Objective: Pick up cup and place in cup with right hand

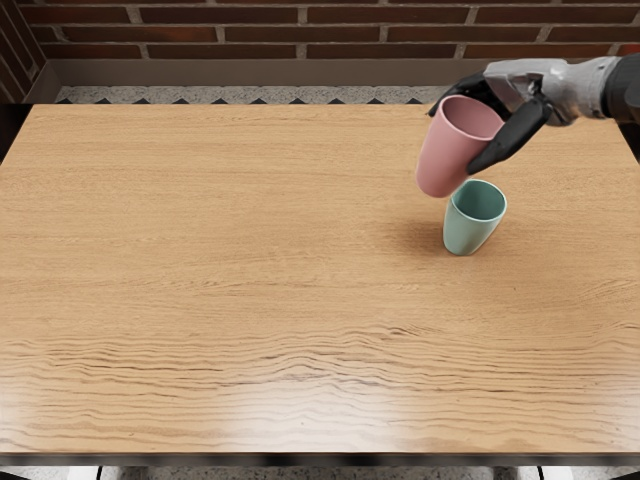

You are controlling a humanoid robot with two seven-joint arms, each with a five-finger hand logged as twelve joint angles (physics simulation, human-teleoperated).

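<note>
Right hand (522, 88), black-fingered with pale grey shell, clamped on the smooth pink tapered cup (443, 155), mouth up between thumb and fingers. Smooth teal tapered cup (466, 232) stands near-right of it on the wood-grain table (250, 250); contact unclear. Far and right edges close; broad tabletop stretches left and near. Fingers partly hidden behind pink cup; forearm cut off.

Slanting head view down over whole table (250, 290)
</note>
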